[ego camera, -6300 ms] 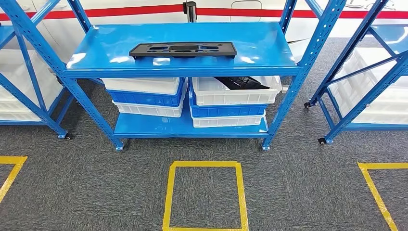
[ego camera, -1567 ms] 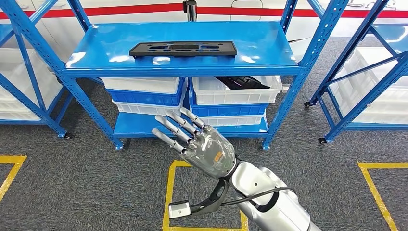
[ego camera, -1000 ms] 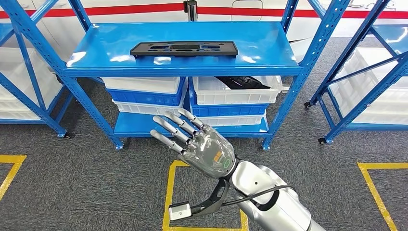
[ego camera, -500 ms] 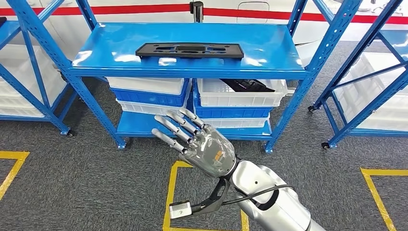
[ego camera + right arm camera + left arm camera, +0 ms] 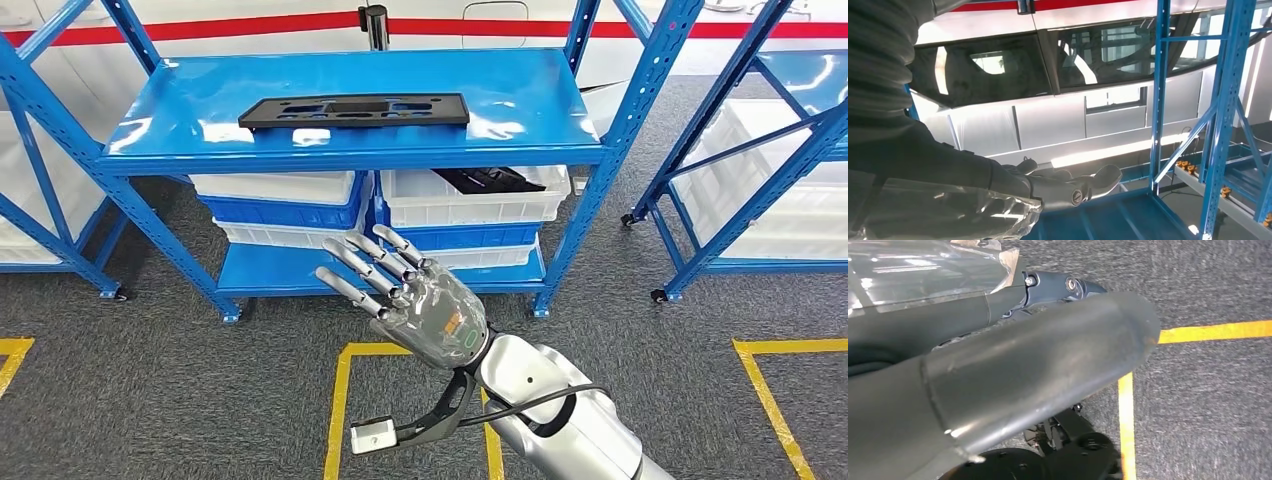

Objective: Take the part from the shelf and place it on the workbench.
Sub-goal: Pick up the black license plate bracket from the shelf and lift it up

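The right hand (image 5: 420,300) hung spread and empty below the shelf (image 5: 150,150); reaching up, it might shove the black part (image 5: 355,110) past the edge.

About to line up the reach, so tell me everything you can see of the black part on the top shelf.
The black part is a long, flat, matte rectangular plate, plastic by its look, with several cutouts along its length. It lies flat on the glossy blue top shelf, lengthwise along it and near the shelf's middle, resting only on the shelf surface. Nothing else touches it. The right robot hand is raised in front of the lower shelves, fingers spread, well short of it.
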